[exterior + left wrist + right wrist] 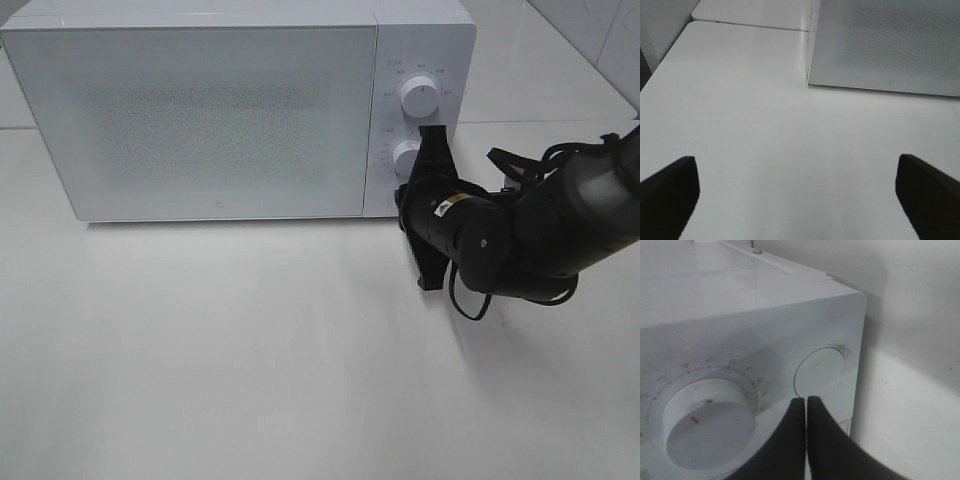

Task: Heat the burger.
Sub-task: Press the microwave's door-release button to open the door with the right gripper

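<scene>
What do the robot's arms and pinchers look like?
The right arm is chunky, rounded and shiny black, with black cables looping along it and a small yellow sticker. Both the right gripper and the left gripper have smooth, black, tapered fingers.

Lab-type test bench: bare white table (250, 380), microwave (200, 120), plain grey wall (600, 40) panels.

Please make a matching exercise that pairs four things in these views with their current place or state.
Things:
1. Left gripper
2. Right gripper
3. Microwave door
4. Lower dial

States or places:
A. closed
B. fingers shut, at the round button
C. fingers wide apart over bare table
D. below the upper dial, beside the right gripper

Pairs: 1-C, 2-B, 3-A, 4-D
</scene>
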You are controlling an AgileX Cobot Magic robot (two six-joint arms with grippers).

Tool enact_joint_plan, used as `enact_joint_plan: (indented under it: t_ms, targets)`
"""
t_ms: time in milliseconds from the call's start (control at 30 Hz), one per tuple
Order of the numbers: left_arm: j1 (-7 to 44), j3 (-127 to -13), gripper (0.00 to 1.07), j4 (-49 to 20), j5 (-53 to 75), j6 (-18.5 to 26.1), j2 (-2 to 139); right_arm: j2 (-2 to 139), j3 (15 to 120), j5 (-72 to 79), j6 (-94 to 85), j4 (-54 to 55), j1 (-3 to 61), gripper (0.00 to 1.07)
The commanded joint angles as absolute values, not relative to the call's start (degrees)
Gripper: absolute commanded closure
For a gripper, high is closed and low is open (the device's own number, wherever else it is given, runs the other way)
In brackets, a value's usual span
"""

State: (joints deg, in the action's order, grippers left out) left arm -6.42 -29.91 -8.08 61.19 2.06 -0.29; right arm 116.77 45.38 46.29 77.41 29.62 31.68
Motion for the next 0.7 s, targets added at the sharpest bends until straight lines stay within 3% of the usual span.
enact_joint_plan:
  t_ms: [33,700]
  targets:
    - [-6.53,-29.74,0.06,-8.08,60.79,1.95,-0.52,118.26,46.98,45.78,77.35,29.05,31.46,1.07]
    - [-6.53,-29.74,0.07,-8.08,60.79,1.95,-0.52,121.35,50.02,46.58,76.95,29.22,29.51,1.07]
